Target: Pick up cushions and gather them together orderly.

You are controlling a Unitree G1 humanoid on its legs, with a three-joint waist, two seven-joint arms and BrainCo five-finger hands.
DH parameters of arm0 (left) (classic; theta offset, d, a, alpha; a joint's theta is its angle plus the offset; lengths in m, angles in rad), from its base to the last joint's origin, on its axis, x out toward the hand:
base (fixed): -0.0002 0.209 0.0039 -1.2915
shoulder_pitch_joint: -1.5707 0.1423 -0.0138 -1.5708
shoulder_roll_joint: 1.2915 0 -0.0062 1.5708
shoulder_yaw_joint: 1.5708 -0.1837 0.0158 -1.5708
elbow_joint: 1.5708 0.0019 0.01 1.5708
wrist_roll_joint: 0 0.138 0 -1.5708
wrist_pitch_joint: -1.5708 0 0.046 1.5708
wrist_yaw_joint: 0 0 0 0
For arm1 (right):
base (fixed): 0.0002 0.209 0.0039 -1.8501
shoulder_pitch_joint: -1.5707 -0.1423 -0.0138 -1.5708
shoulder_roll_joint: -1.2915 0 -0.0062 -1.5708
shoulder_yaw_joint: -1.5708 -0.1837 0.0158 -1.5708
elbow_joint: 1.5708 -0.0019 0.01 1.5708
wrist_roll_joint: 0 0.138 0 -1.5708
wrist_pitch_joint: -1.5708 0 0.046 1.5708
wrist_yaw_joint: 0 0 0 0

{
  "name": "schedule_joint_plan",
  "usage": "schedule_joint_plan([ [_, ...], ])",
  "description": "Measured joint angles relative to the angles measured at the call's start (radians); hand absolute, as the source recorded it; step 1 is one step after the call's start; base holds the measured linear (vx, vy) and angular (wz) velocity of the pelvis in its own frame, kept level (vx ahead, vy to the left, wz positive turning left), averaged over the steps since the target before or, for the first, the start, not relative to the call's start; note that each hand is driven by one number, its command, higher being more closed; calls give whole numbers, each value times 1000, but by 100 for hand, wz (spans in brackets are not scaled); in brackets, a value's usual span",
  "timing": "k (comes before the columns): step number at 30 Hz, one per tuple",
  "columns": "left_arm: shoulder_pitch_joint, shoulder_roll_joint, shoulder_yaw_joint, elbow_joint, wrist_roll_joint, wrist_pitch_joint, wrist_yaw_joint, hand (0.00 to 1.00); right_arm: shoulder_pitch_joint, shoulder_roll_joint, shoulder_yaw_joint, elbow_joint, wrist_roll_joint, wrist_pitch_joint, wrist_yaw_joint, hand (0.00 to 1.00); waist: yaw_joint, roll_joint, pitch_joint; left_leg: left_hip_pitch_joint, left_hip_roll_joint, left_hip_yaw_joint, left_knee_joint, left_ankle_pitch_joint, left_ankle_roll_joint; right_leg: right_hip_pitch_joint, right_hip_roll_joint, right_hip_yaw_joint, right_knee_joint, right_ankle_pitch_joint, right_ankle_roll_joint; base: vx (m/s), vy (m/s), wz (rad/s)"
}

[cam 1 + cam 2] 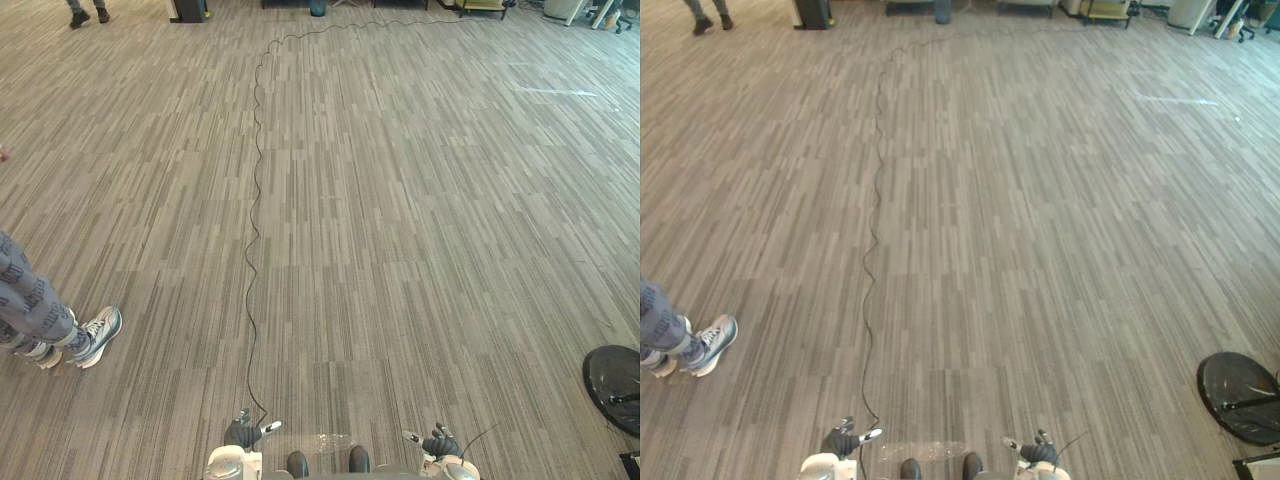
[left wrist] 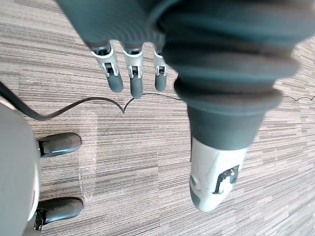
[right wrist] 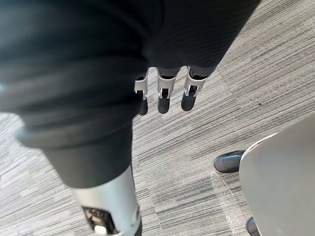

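My left hand (image 1: 243, 433) hangs low at the bottom edge of the eye views, over striped grey carpet (image 1: 400, 220). In the left wrist view its fingers (image 2: 133, 73) point straight down at the floor, holding nothing. My right hand (image 1: 440, 443) hangs likewise at the bottom right. Its fingers (image 3: 165, 93) are straight and relaxed above the carpet, with nothing in them.
A person's legs and white sneakers (image 1: 60, 335) stand close on my left. A black round base (image 1: 615, 385) lies on the floor at the right edge. Far ahead are another person's feet (image 1: 88, 14), a dark stand (image 1: 188, 8) and a cart (image 1: 480, 5).
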State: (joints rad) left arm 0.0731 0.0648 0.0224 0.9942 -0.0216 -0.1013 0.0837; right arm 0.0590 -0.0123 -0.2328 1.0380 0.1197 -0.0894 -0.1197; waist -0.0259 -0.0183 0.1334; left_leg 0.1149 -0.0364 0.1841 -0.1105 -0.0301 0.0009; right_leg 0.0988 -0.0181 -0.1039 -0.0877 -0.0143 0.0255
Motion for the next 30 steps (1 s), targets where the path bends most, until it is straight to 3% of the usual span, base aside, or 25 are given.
schedule_joint_plan([
  [4, -3, 0, -1, 0, 0, 0, 0, 0, 0, -3, 0, -2, 1, 0, 0, 0, -2, 5, 5, -9, 2, 4, 0, -7, -5, -4, 1, -1, 3, -11, -6, -37, -29, -2],
  [9, -6, -4, 1, -5, -1, 0, 0, 0, -10, -21, 0, -5, 4, -1, 2, 0, -1, 19, 20, -36, 14, 43, 34, -54, -31, -92, -3, 2, 150, -104, -16, 43, -20, -4],
  [10, -16, 1, 3, -15, -1, 0, 0, 0, -15, -21, 1, -7, 7, -1, 3, 0, -3, 4, 29, -103, 20, 60, 166, -103, -57, -129, -28, -5, 220, -138, -21, 135, -41, 29],
  [12, -31, -4, 29, -49, -3, 0, -1, 0, -17, -27, -3, -8, 9, 0, 3, 0, -11, -27, 53, -230, 36, 141, 455, -128, -81, -130, -78, -52, 282, -176, -19, 155, -89, 65],
  [13, -32, -10, 40, -59, -4, 0, 0, 0, -13, -29, -2, -14, 9, 0, 3, 0, -11, -24, 57, -257, 54, 158, 523, -138, -93, -121, -79, -59, 282, -176, -20, 135, -24, 59],
  [14, -33, -22, 75, -87, -11, -2, 1, 0, -1, -28, 1, -54, 9, 0, 2, 0, 0, -12, 80, -322, 127, 231, 715, -189, -96, -75, -77, -73, 275, -191, -35, 215, 65, 25],
  [15, -33, -24, 78, -102, -23, -2, 0, 0, 3, -31, 0, -85, 9, 0, 1, 0, 4, -8, 94, -354, 196, 275, 790, -236, -63, -43, -77, -83, 275, -221, -25, 190, 81, 21],
  [16, -34, -24, 77, -103, -25, -2, 0, 0, -1, -33, -1, -87, 9, -1, 0, 0, 5, -3, 96, -369, 214, 277, 788, -243, -60, -36, -80, -84, 278, -231, -19, 226, 111, 12],
  [18, -43, -25, 77, -103, -55, -3, 0, 0, -13, -39, -2, -87, 11, 0, -1, 0, 11, 0, 99, -403, 227, 272, 678, -233, -51, -28, -117, -78, 293, -275, -3, 247, 217, 5],
  [20, -49, -28, 77, -107, -69, -5, 0, 0, -37, -47, 1, -78, 11, 1, -1, 0, 14, 2, 100, -438, 199, 230, 461, -138, -72, -25, -163, -52, 286, -305, 37, 293, 310, -11],
  [21, -47, -30, 76, -112, -80, -7, 1, 0, -41, -49, 8, -80, 10, 1, -2, 0, 21, 6, 98, -441, 193, 227, 393, -26, -94, -21, -179, -35, 268, -312, 48, 391, 369, -37],
  [22, -47, -34, 76, -115, -83, -10, 1, 0, -41, -53, 15, -77, 9, 1, -2, 0, 28, 2, 96, -432, 173, 247, 399, 0, -56, -11, -199, -11, 237, -313, 49, 521, 398, -41],
  [23, -53, -26, 78, -117, -89, -17, 4, 0, -51, -39, 21, -76, 8, 2, 1, 0, 27, -11, 102, -448, 164, 259, 453, -70, -45, 4, -209, 17, 225, -290, 22, 481, 298, -24],
  [26, -50, -7, 79, -109, -88, -17, 4, 0, -34, -22, 20, -63, -1, 3, 4, 0, 26, -38, 88, -421, 136, 272, 542, -165, -1, -7, -250, 95, 329, -229, 79, 481, 285, -1],
  [28, -43, -8, 70, -92, -87, -15, 6, 0, -28, -30, 18, -51, -4, 3, 5, 0, 20, -48, 79, -324, 93, 270, 508, -222, 5, -85, -270, 155, 602, -151, 143, 589, 314, -5],
  [30, -41, -10, 44, -72, -78, -12, 4, 0, -22, -28, 22, -46, -5, 3, 8, 0, 4, -53, 78, -215, 56, 269, 424, -240, 11, -213, -271, 214, 912, -3, 179, 528, 216, 8],
])
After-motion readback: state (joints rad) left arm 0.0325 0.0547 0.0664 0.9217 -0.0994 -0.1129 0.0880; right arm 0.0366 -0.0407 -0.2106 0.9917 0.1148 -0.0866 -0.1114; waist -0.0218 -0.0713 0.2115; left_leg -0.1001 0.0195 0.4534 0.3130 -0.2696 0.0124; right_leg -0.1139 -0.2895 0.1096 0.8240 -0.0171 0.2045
